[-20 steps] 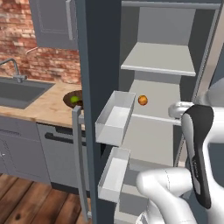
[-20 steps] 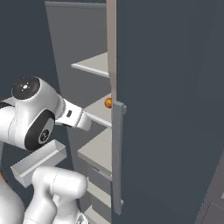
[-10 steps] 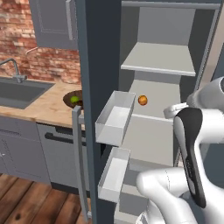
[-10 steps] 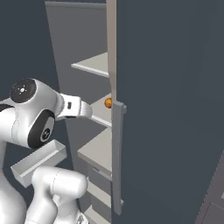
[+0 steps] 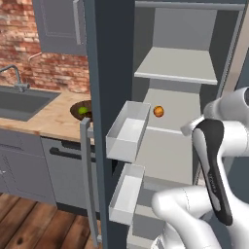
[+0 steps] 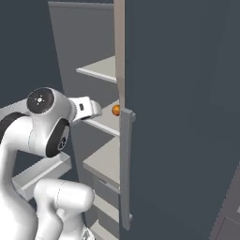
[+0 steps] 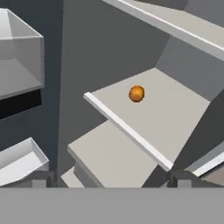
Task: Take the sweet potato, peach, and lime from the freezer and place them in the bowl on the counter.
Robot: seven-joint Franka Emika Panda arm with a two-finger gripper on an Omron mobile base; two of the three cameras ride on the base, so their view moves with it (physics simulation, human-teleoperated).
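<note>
The freezer (image 5: 112,58) stands open with its pale shelves showing. The peach (image 7: 136,93), a small orange ball, lies alone on the middle shelf (image 7: 175,118); it also shows as the peach (image 5: 158,111) and, half behind the door edge, the peach (image 6: 116,110). My gripper (image 7: 111,180) is open and empty, pointing at the shelf from in front and still well short of the fruit. The hand (image 5: 191,127) hovers right of the peach. The lime (image 5: 83,110) lies in the dark wooden bowl (image 5: 75,108) on the counter (image 5: 48,121). The sweet potato is out of view.
Two white door bins (image 5: 127,131) jut from the open freezer door beside the shelves, with a long grey handle (image 5: 88,180) on it. A grey sink (image 5: 22,102) is set in the counter to the left. An upper shelf (image 5: 177,65) overhangs the peach's shelf.
The hand has lifted a little and swung toward the freezer shelf, closer to the peach. The jaws stayed open. The peach and the bowl have not moved.
</note>
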